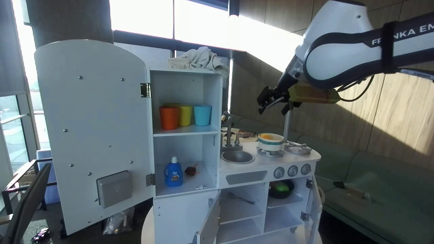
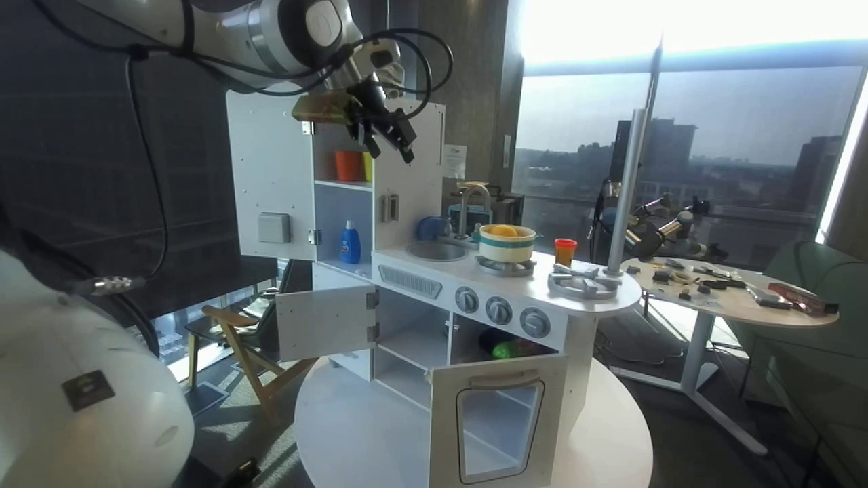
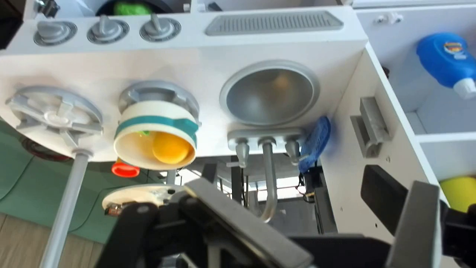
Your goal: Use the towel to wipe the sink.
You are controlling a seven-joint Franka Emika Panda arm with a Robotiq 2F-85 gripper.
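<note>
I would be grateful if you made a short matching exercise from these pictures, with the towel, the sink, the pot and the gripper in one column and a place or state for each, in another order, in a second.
Column one
1. Towel
2. Sink
3. Teal-banded pot
4. Gripper

Column two
A. On a burner
B. Open
C. On top of the tall cabinet
D. Set into the counter beside the faucet

Right pairs: 1-C; 2-D; 3-A; 4-B
</note>
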